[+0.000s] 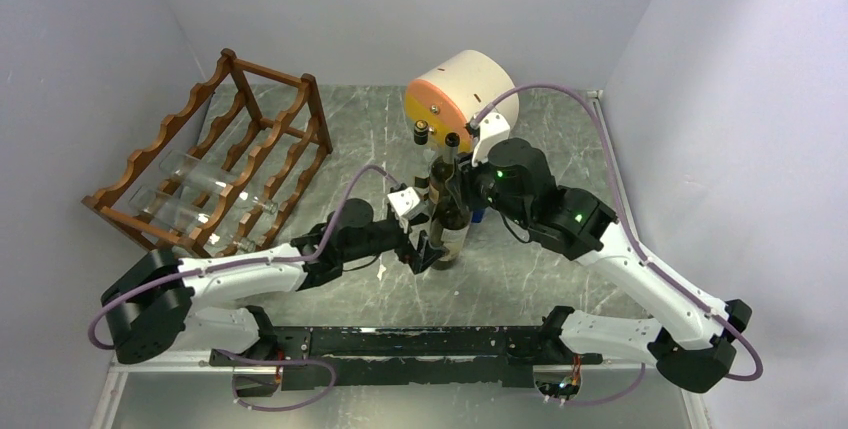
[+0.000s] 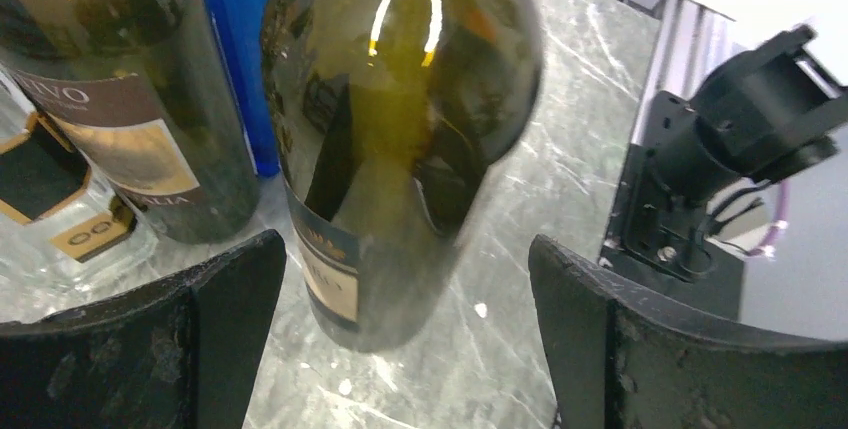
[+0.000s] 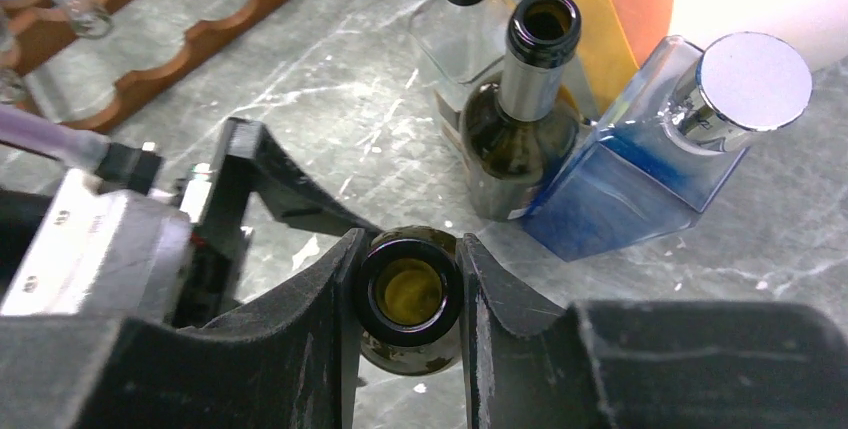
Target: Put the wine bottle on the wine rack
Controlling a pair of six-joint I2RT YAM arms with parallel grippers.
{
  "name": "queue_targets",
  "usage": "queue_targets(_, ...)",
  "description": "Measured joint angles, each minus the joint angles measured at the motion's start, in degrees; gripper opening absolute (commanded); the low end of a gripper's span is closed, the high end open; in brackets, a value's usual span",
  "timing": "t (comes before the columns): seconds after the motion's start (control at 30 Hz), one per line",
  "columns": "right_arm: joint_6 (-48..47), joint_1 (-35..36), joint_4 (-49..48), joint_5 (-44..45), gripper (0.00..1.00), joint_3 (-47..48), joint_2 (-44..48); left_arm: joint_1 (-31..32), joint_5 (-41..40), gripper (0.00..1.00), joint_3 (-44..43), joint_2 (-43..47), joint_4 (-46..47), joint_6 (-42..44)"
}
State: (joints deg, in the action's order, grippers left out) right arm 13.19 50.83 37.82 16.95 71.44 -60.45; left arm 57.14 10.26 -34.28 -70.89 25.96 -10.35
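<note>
Step in hand: securing the bottle (image 2: 400,149) for lifting; the transfer to the rack (image 1: 262,124) has not begun.

Right tool (image 3: 408,269): clenched on the bottle's neck just below the open mouth, one finger pressed against each side.

Left tool (image 2: 405,279): released, jaws spread wide to either side of the bottle's lower body, touching neither flank.

Location of the bottle: near the middle of the worktop (image 1: 520,279), roughly upright, at the near edge of a cluster. Whether its base rests on the surface or is just clear of it cannot be told.

Neighbours: a second dark bottle (image 3: 520,139), a blue bottle (image 3: 640,179) and a clear bottle (image 3: 460,39) stand just beyond it, on the far side.

Rack: far left, well apart from the bottle, with glass vessels (image 1: 195,184) already lying in some cradles.

Assessment of the next move: a neck grip alone looks poor for turning a heavy bottle on its side, so the left tool should probably close on the body first. The pair would then need to lift clear of the neighbours, carry left, tip the bottle horizontal and lay it in a free cradle.

Risk: slipping on smooth glass, or knocking a neighbour.
</note>
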Motion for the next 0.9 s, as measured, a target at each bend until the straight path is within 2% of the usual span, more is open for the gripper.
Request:
queue_targets(0.3,2.51,-0.07,2.27,-4.81,0.00,3.15,0.63,0.63,-4.13,0.95,3.56,-2.27,11.78,3.08)
queue_targets(0.53,3.10,-0.11,4.11,-8.72,0.00,8.13,-0.61,0.70,-0.39,0.95,10.21,-2.45,20.83,6.40)
queue_targets(0.7,3.50,-0.11,3.32,-11.63,0.00,10.75,-1.09,0.70,2.67,0.95,12.50,-2.40,23.67,8.07)
queue_targets(0.73,3.58,-0.11,3.19,-12.09,0.00,10.78,-1.09,0.70,3.13,0.99,12.50,-2.40,24.63,8.07)
queue_targets(0.9,4.17,-0.11,3.26,-13.44,0.00,10.75,-1.20,0.70,4.35,0.85,12.61,-2.40,29.92,7.82)
